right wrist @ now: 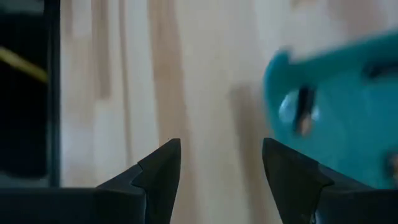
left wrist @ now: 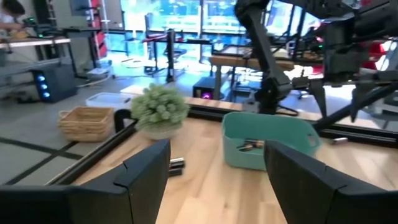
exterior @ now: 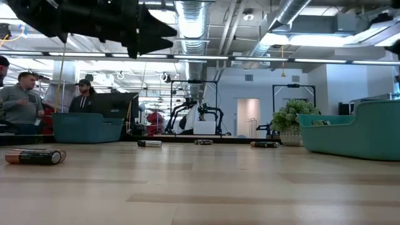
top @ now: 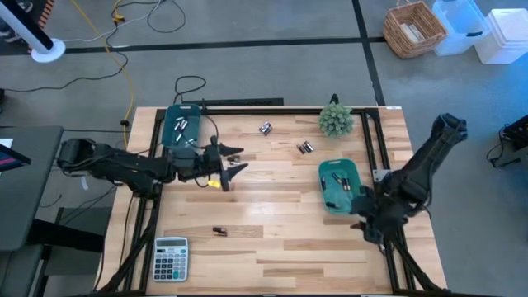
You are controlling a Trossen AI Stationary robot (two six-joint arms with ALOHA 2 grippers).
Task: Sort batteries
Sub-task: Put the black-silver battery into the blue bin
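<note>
Two grippers, both w/ jaws part open and nothing between them. The left gripper (top: 237,162) hangs above the table just right of the left tray (top: 182,125), fingers pointing right. The right gripper (top: 360,208) sits low at the near right corner of the right tray (top: 338,185); its wrist view shows bare wood between the fingers (right wrist: 159,168) and the tray edge beside.

Batteries: some lie already in both trays. Loose ones are still on the wood: a pair (top: 266,128) at the far side, center; another pair (top: 306,147) just near of the plant (top: 336,120); two dark batteries (top: 219,231) near the front, right of the calculator (top: 170,257).

I judge the step now is to reach for a next loose battery, approx. most of the sorting done. To do it well: come down from above, turn the wrist so the fingers close across the cylinder, not along it, and grip at the middle so it does not roll away.

The front pair lies w/ long axis left-right. For the far pairs I cannot tell the direction.
</note>
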